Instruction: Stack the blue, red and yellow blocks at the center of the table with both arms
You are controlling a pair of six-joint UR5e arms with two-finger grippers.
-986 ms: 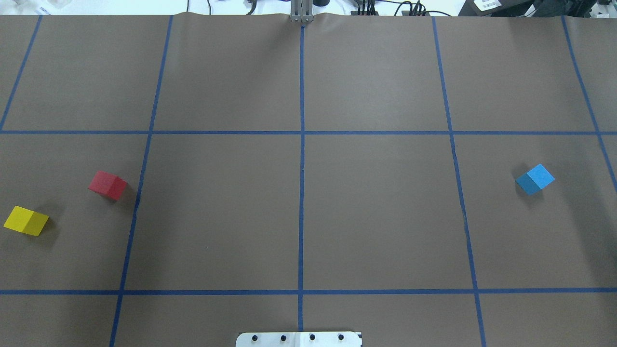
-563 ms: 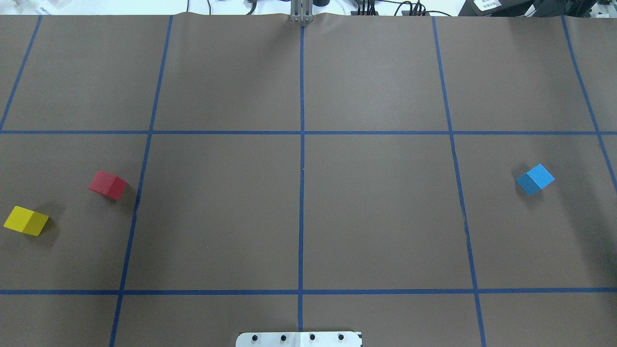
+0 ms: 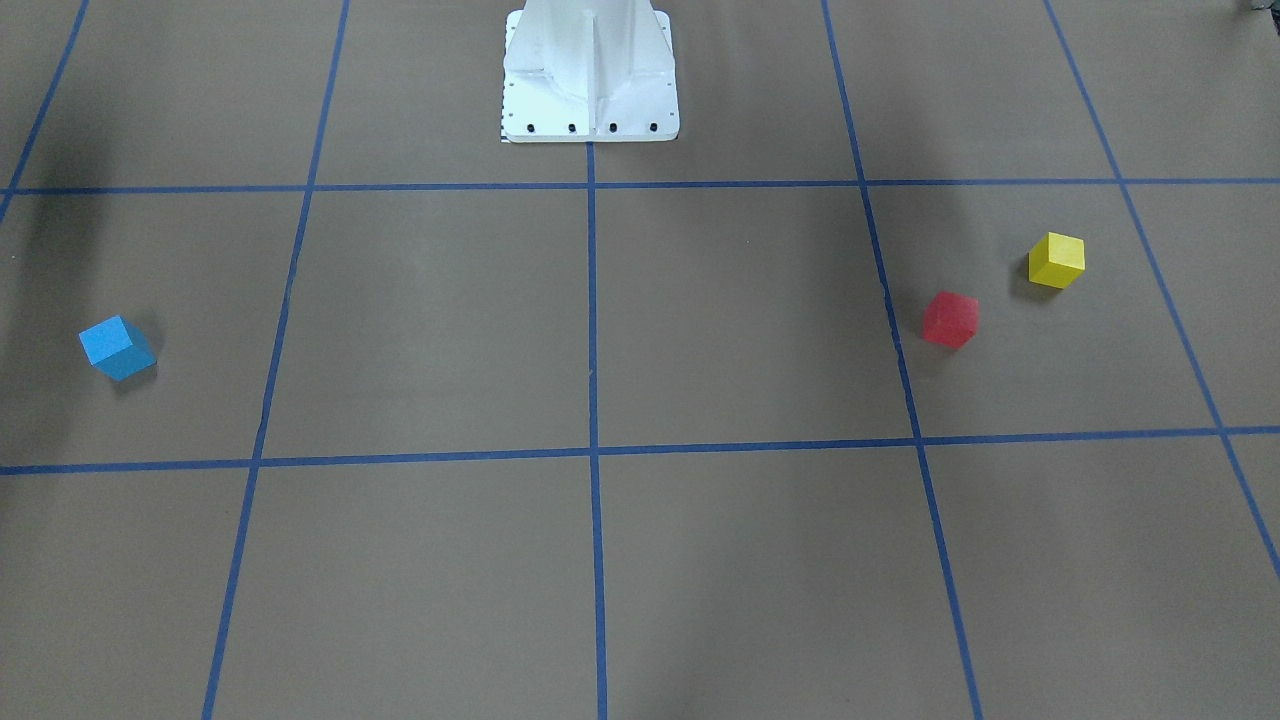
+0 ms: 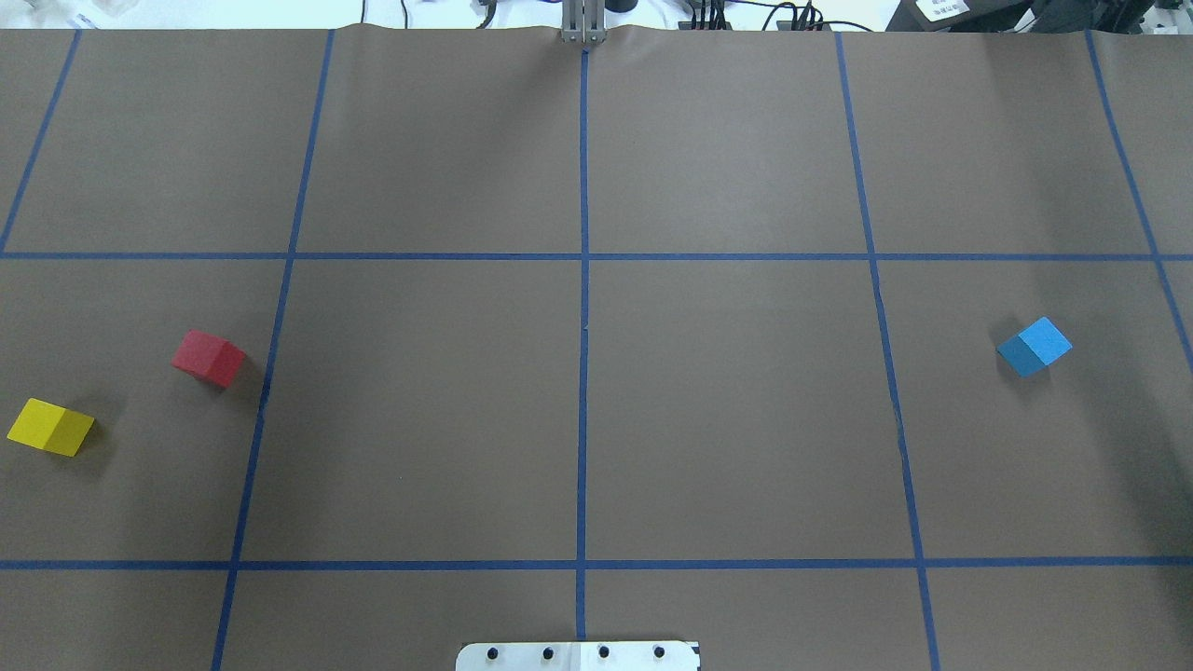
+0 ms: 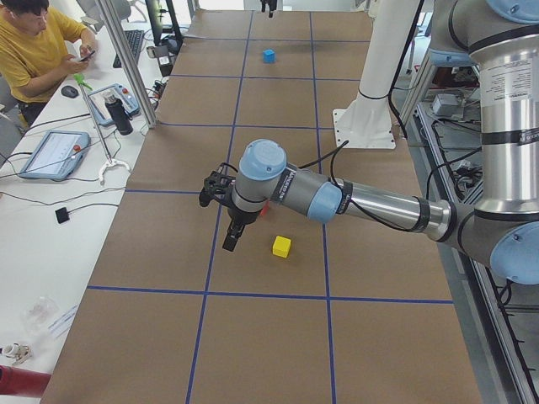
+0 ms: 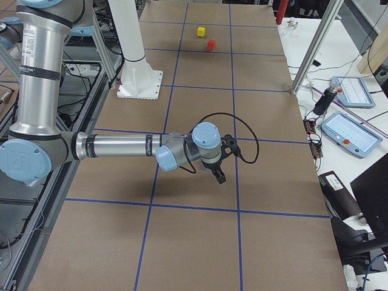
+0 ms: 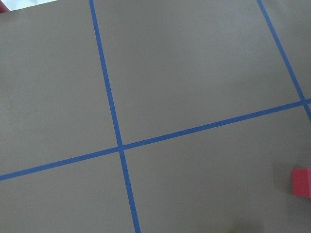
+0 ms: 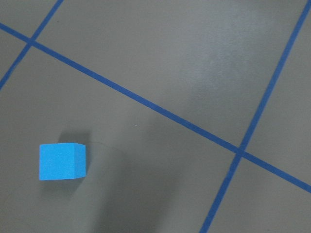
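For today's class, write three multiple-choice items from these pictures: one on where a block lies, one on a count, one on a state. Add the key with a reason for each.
1. In the overhead view, the blue block lies: A) at the right B) at the centre C) at the left.
2. Blocks on the table: A) two B) three C) four.
3. The red block and the yellow block are: A) stacked B) touching side by side C) apart, each on the table.
Key: 1 A, it sits far right in that view; 2 B, one blue, one red, one yellow; 3 C, bare table shows between them.
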